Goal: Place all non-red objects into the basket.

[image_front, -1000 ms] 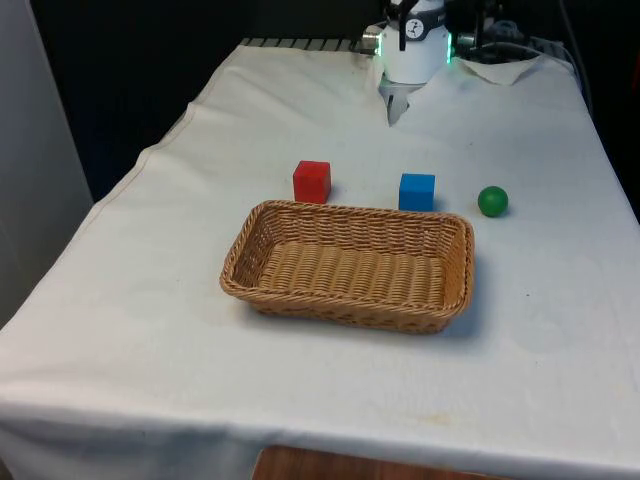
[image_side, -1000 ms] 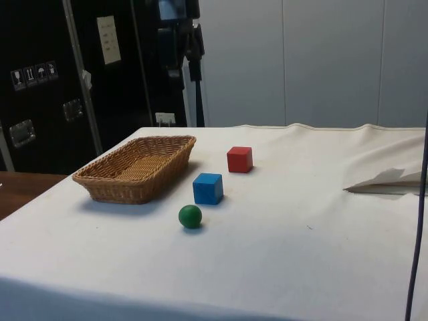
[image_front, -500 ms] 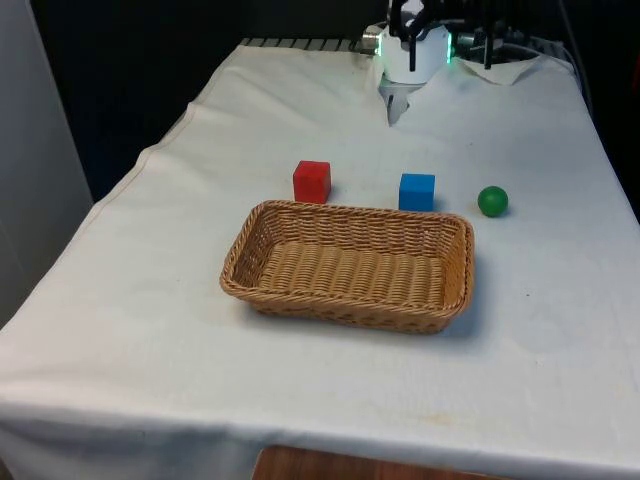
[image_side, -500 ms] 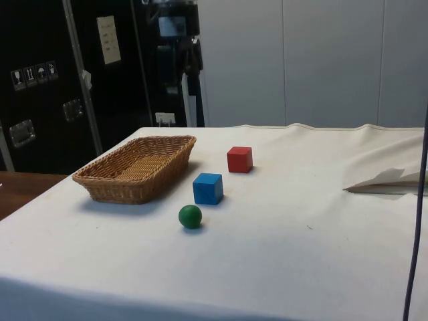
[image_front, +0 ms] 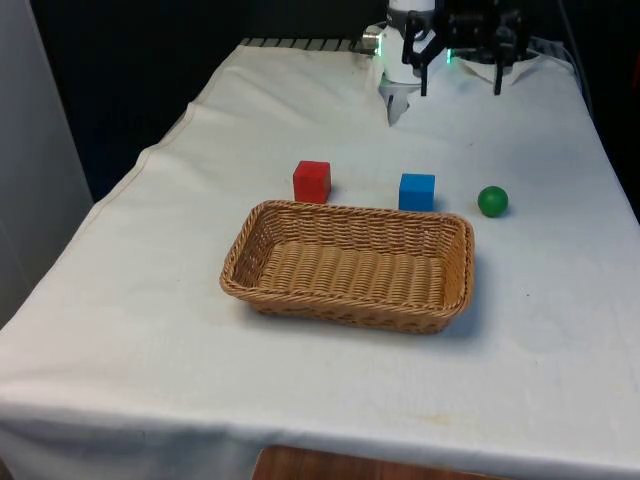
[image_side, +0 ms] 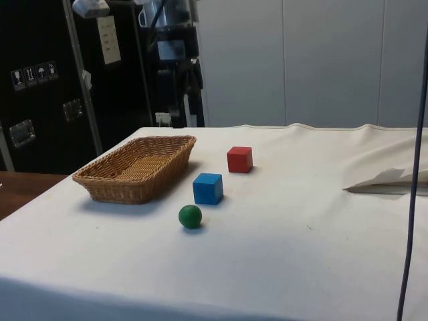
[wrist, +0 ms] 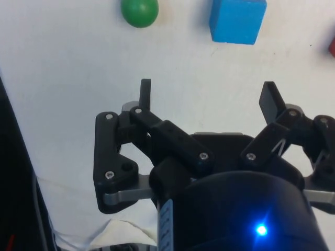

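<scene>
Nearest the table's front edge lies the wicker basket (image_front: 350,267), long and shallow, with nothing inside it; in the side view (image_side: 137,167) it sits at the end of the cloth toward the dark cabinets. Just behind its far rim stand two cubes and a ball in a loose row. The red cube (image_front: 312,181) is toward the front view's left, the blue cube (image_front: 417,191) sits near the middle just beyond the basket's rim, and the green ball (image_front: 492,201) rests a little further to the front view's right, apart from the blue cube and clear of the basket. All three rest on the white cloth (image_front: 540,330).

Farthest back, near the table's far end, my gripper (image_front: 461,82) hangs above the cloth with my two fingers (wrist: 145,93) spread wide and holding nothing. Below me I see the green ball (wrist: 140,11) and the blue cube (wrist: 237,20) side by side on the cloth.
</scene>
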Robot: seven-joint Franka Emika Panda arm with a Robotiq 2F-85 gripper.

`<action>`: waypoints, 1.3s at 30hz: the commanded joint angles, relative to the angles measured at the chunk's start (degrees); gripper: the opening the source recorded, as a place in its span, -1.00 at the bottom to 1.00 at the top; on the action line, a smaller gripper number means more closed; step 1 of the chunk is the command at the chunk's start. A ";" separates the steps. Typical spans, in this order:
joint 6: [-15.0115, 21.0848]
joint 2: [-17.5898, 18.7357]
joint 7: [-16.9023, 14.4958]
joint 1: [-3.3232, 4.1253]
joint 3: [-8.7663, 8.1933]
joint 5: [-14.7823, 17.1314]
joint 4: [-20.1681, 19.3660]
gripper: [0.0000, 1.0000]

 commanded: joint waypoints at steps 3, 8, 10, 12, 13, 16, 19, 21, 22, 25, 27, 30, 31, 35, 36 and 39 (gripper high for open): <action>1.78 0.97 0.34 0.00 -0.11 -0.63 -0.52 1.00; 3.50 1.95 0.40 0.00 -0.17 -0.86 -1.09 1.00; 5.04 2.52 0.46 0.00 -0.23 -1.09 -1.66 1.00; 6.13 2.98 0.52 0.00 -0.23 -1.26 -2.12 1.00; 5.27 2.98 0.00 -0.06 -0.11 -0.63 -1.83 1.00; 8.37 3.72 0.63 0.06 -0.23 -1.55 -3.04 1.00; 9.97 4.24 0.74 0.06 -0.34 -1.78 -3.72 1.00; 9.34 4.24 0.00 -0.06 -0.11 -0.97 -3.61 1.00; 10.94 4.58 0.80 0.06 -0.40 -2.01 -4.13 1.00; 13.12 5.56 0.29 -0.17 -0.74 -2.18 -4.93 1.00; 14.27 6.13 -0.06 -0.29 -1.03 -2.18 -5.27 1.00; 14.27 6.47 -0.46 -0.29 -1.15 -1.78 -5.39 1.00; 16.50 7.51 -0.86 -0.52 -1.72 -2.06 -5.79 1.00; 17.99 8.65 -0.97 -0.23 -2.23 -2.23 -5.90 1.00; 18.22 8.88 -0.92 -0.23 -2.23 -2.29 -5.90 1.00; 18.11 9.22 -1.38 -0.40 -2.01 -1.78 -5.73 1.00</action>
